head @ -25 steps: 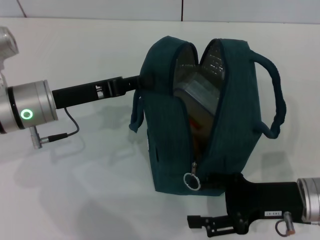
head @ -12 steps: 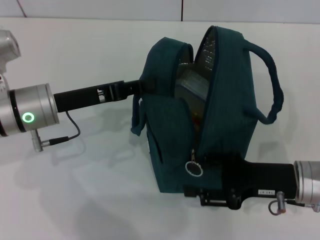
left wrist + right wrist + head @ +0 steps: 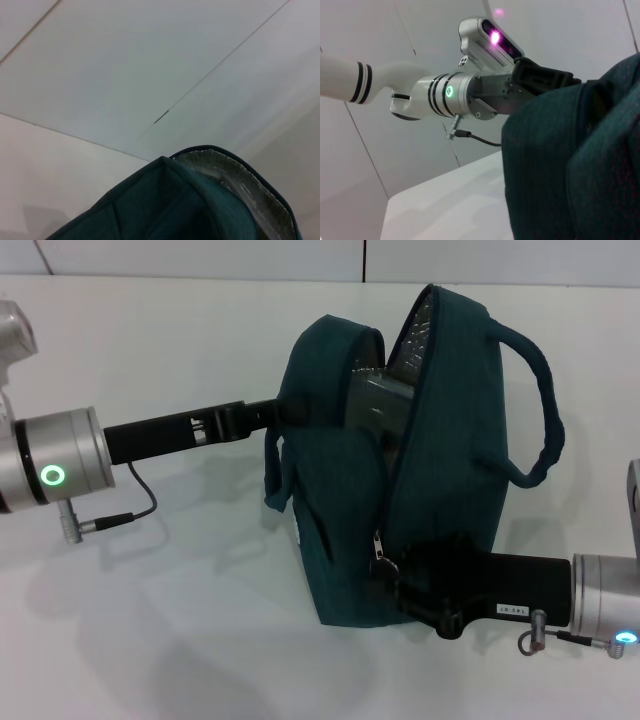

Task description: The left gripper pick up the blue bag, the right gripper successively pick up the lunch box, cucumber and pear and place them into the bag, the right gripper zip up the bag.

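Note:
The blue bag stands upright on the white table, its top gaping open. It also shows in the left wrist view and the right wrist view. A grey lunch box sits inside it. My left gripper is shut on the bag's left top edge and also shows in the right wrist view. My right gripper is at the bag's lower front, closing on the zipper pull, just below the slider. Cucumber and pear are hidden from view.
The bag's right handle loops out to the right; a loose strap hangs on its left side. The left arm's cable droops clear of the table. Bare white tabletop lies around the bag.
My right gripper has moved in closer to the zipper pull and is closing over its ring. The bag was pushed more upright and its opening narrowed. The left arm barely moved.

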`<move>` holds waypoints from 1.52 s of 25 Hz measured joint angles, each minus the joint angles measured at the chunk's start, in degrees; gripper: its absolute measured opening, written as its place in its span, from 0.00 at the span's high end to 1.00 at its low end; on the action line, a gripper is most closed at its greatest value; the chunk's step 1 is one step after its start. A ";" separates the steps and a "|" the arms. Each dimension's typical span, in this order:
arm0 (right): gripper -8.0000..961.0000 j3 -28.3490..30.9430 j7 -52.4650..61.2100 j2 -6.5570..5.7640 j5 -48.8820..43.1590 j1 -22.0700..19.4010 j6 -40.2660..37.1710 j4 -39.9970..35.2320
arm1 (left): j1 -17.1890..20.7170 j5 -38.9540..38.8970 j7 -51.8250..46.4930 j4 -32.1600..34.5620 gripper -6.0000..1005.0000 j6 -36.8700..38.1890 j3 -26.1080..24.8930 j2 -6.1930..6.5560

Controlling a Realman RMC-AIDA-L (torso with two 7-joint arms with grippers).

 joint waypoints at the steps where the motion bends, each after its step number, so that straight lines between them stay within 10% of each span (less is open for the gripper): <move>1: 0.62 -0.05 0.00 0.00 0.08 -0.04 0.18 -0.05 | 0.00 0.00 0.01 0.00 0.94 0.00 -0.02 0.03; 12: 0.98 0.62 0.83 -0.14 0.24 -0.93 -0.17 0.20 | -0.01 -0.30 0.09 0.00 0.93 -0.03 -0.09 0.35; 38: 0.98 8.13 -2.44 -1.38 -0.22 -4.26 -16.12 1.16 | 2.94 -9.82 16.66 -3.71 0.87 11.77 -0.90 0.72</move>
